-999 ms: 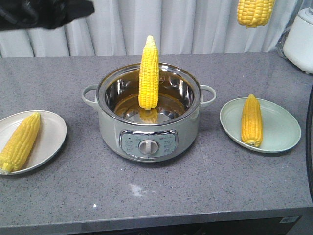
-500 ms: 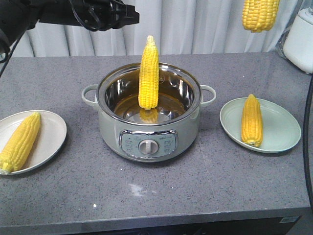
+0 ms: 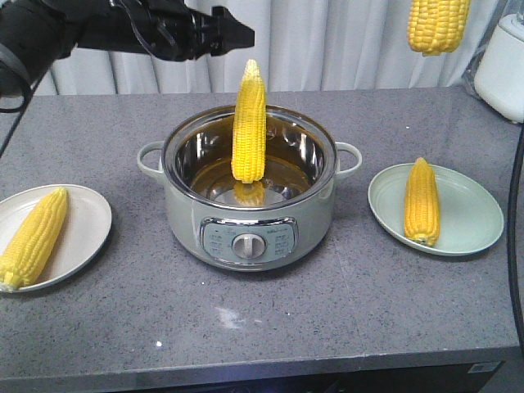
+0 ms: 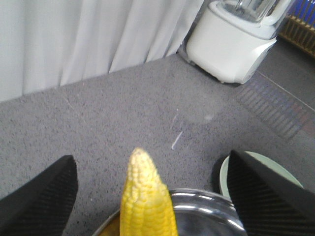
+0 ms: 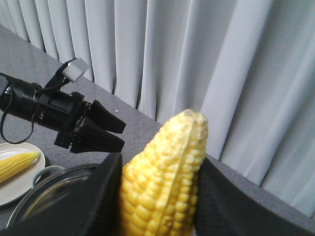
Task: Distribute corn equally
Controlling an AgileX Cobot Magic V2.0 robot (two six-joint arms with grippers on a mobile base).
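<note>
The pot (image 3: 184, 221) is sitting centrally on the counter (image 3: 246, 327), with open surface around it. The upright cob (image 3: 249, 123) is standing inside, pale tip up. The yellow left cob (image 3: 34, 237) and right cob (image 3: 421, 201) are lying near-to-far on separate plates (image 3: 471, 225). The right gripper (image 5: 161, 160) is clamping the held cob (image 3: 438, 24) high at far right. The left gripper (image 3: 237, 33) is hanging wide open and empty beside the upright tip.

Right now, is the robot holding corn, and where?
Yes: the right end effector squeezes one corn cob by its sides, tip free. The left end effector holds nothing.

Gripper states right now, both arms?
Left gripper: open, holding nothing.
Right gripper: shut on a corn cob.
</note>
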